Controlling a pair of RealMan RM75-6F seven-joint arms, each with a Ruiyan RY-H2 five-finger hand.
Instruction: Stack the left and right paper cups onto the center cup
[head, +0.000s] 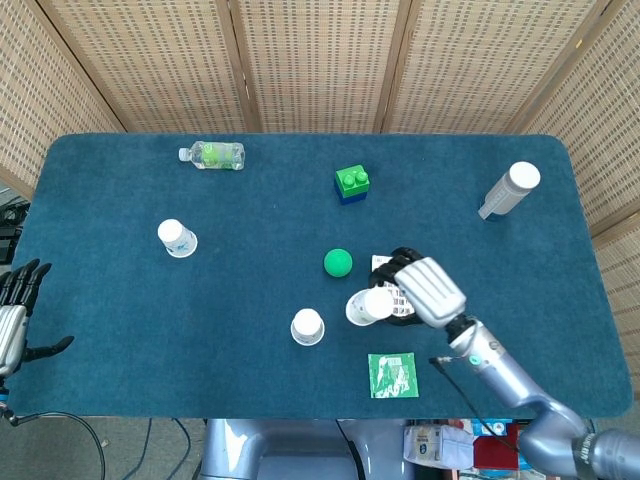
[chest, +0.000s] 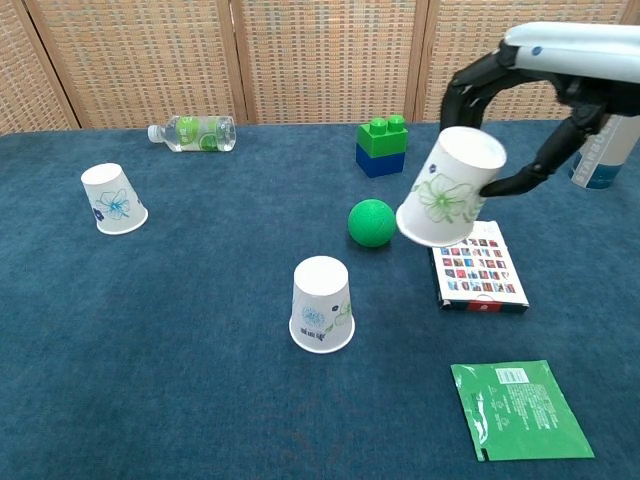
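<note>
So the right cup (chest: 449, 187) is up in the air, tilted, upside down, held by the right hand (chest: 540, 95), just right of the center cup (chest: 322, 304) & above the card box (chest: 474, 264). Left cup (chest: 112, 199) sits far left on the blue surface (chest: 180, 380). Left hand (head: 14, 305) is over the surface edge, fingers spread, holding nothing.

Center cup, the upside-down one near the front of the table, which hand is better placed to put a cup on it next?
The right hand. It holds a flowered paper cup in the air just right of the center cup. The left hand sits over the table's left edge, holding nothing.
</note>
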